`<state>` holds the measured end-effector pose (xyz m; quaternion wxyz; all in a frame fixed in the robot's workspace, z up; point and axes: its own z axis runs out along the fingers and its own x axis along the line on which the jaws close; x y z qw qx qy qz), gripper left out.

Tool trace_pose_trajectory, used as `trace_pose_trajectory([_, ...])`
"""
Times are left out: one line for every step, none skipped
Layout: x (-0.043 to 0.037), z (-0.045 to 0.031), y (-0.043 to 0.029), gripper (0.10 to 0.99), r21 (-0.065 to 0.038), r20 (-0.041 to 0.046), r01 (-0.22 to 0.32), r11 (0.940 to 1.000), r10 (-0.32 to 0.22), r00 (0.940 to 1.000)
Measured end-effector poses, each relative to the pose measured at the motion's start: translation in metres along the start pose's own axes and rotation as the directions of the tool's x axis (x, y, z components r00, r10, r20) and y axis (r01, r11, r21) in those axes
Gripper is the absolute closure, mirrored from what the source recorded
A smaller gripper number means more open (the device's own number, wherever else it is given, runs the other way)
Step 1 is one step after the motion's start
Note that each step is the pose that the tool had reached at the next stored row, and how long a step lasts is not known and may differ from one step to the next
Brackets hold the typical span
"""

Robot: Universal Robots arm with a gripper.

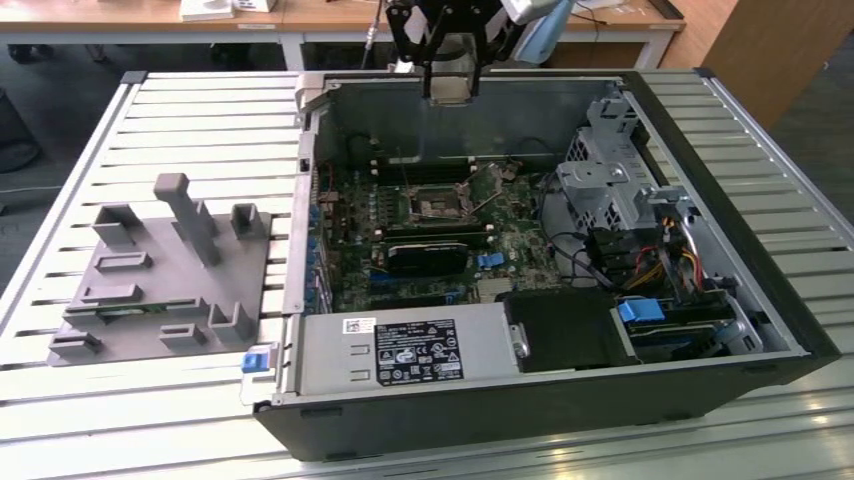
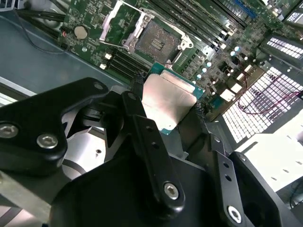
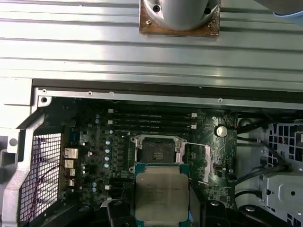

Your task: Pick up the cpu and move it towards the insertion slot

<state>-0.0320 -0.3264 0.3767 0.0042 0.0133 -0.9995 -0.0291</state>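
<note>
My gripper (image 1: 450, 88) hangs above the far wall of the open computer case (image 1: 747, 300), shut on the cpu (image 1: 451, 72). In both wrist views the cpu (image 2: 168, 100) (image 3: 161, 193) is a square chip with a silvery top and a green rim, pinched by its edges between the black fingers (image 2: 136, 101). The insertion slot (image 1: 434, 204) lies on the motherboard below, nearer the case's middle. It has a shiny metal frame and a dark centre (image 2: 157, 41) (image 3: 156, 152), and its lid is swung open beside it. The chip is well above the slot and not touching it.
A grey plastic fixture (image 1: 158, 275) stands on the slatted table (image 1: 200, 110) at the exterior view's left. In the case are a long black block (image 1: 430, 255), a labelled power supply (image 1: 400, 352), a metal drive cage (image 1: 617, 180) and loose cables (image 1: 647, 265). Memory slots (image 3: 151, 120) run beside the socket.
</note>
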Motion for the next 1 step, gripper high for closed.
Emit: trace_pose_trajectory([0.0000,0.0000,0.0000,0.545,0.000,0.0000,0.000,1.0000,0.000,1.0000])
